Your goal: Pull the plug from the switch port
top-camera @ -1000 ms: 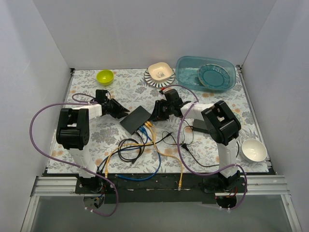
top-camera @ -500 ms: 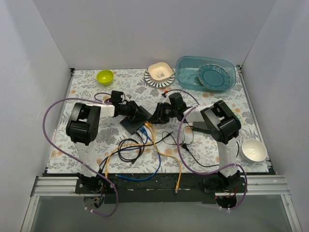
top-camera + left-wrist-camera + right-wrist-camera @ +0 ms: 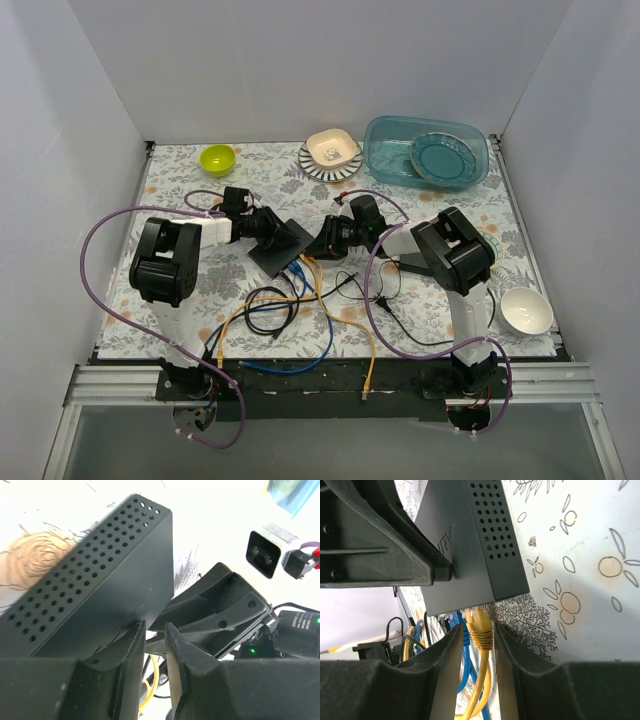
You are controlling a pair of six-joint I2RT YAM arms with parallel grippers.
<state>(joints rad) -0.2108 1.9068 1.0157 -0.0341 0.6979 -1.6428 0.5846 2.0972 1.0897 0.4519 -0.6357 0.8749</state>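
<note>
Top view, switch: the switch (image 3: pixel 283 245) lies flat near the middle of the desk (image 3: pixel 180 190), slightly toward 9 o'clock, with its socket edge facing about 5 o'clock.
Top view, tools: the left tool (image 3: pixel 268 228) meets the switch from 10 o'clock. The right tool (image 3: pixel 321 244) comes in from 3 o'clock at the socket corner.
Top view, cables: yellow, blue and black cables (image 3: pixel 290 310) trail from the switch toward 6 o'clock.
Top view, count: one switch and two arms. Three bowls: green bowl (image 3: pixel 217 158) at 11 o'clock, cream bowl (image 3: pixel 330 146) at 12, white bowl (image 3: pixel 525 310) at 4. Two plates: striped plate (image 3: pixel 312 166) and teal plate (image 3: pixel 443 158). One blue tub (image 3: pixel 385 135) at 1 o'clock.
Left wrist view, left tool: its fingers (image 3: pixel 127 652) stand a narrow slit apart with nothing between them. One tip touches the switch's lower corner, so it looks braced against the box, not gripping it.
Right wrist view, plug: one yellow plug (image 3: pixel 479 630) sits in a socket, with at least one blue plug (image 3: pixel 464 634) touching it at 9 o'clock.
Right wrist view, right tool: its fingers (image 3: pixel 512 670) straddle the yellow plug, moderately apart. I cannot tell whether they pinch it.
Step in hand: probably taking hold of the plug, which is not yet out.
Next move: it likely calls for a firm squeeze on the plug body and a straight pull away from the socket, while the left tool keeps the switch from sliding.
</note>
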